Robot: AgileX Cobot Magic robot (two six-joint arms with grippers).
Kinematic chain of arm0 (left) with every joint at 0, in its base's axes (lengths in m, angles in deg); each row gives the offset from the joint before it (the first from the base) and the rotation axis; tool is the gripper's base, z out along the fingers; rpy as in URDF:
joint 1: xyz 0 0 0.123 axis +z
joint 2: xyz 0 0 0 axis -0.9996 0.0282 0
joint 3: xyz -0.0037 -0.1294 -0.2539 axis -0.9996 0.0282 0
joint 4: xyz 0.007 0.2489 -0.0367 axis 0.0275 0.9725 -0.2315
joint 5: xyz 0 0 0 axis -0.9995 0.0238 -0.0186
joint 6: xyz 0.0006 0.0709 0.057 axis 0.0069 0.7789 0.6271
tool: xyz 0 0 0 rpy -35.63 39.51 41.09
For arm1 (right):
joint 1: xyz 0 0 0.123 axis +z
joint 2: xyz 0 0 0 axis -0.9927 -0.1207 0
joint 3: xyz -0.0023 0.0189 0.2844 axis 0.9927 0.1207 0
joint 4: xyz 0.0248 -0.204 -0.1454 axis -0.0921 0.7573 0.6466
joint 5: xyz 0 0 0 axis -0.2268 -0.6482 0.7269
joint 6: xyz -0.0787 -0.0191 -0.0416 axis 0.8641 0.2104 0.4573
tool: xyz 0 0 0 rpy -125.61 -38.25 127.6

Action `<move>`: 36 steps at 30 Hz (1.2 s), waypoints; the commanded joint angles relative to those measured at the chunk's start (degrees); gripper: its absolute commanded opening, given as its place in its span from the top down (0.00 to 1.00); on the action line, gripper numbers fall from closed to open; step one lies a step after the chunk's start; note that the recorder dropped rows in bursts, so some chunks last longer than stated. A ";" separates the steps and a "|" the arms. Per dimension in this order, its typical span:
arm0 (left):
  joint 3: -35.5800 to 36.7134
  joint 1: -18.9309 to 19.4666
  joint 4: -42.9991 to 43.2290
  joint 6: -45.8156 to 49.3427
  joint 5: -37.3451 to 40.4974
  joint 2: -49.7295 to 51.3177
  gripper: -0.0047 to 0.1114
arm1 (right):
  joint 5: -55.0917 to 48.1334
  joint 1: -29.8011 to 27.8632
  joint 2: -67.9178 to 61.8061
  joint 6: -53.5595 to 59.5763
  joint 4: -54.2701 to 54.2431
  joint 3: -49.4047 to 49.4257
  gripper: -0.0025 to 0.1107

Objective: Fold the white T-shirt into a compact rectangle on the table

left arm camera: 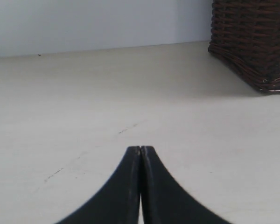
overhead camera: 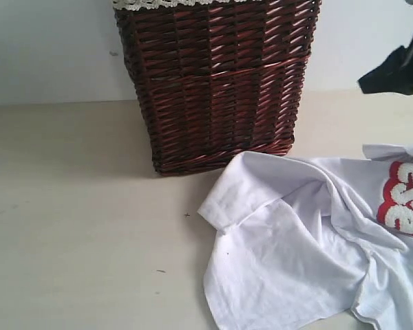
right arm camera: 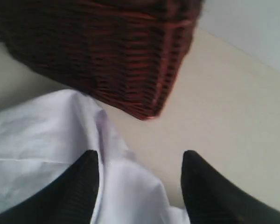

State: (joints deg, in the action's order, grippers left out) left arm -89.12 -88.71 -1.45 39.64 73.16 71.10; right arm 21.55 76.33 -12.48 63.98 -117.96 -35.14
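Note:
The white T-shirt (overhead camera: 296,254) lies crumpled on the table (overhead camera: 76,227) at the front right, its red-outlined letters (overhead camera: 406,199) near the right edge. In the right wrist view, my right gripper (right arm camera: 140,161) is open above the shirt (right arm camera: 42,140), with a ridge of white cloth below the gap and nothing pinched. A dark part of the right arm (overhead camera: 399,69) shows at the exterior view's upper right, above the shirt. My left gripper (left arm camera: 140,148) is shut with its fingertips pressed together and nothing between them, over bare table (left arm camera: 84,93). It is out of the exterior view.
A tall dark brown wicker basket (overhead camera: 217,82) with white lace trim (overhead camera: 158,4) stands at the back middle, its front corner touching the shirt's upper edge. It also shows as the basket (left arm camera: 252,42) in the left wrist view and the basket (right arm camera: 107,51) in the right. A pale wall (overhead camera: 48,48) runs behind.

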 commanded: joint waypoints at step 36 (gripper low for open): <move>-0.03 -0.36 -0.02 -0.01 -0.38 -0.34 0.96 | 15.74 16.83 -13.95 6.37 23.09 -0.13 0.36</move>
State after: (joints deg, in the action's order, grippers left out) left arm -89.12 -88.71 -1.45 39.64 73.16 71.10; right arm 36.62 92.00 -29.96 70.19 -94.89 -35.14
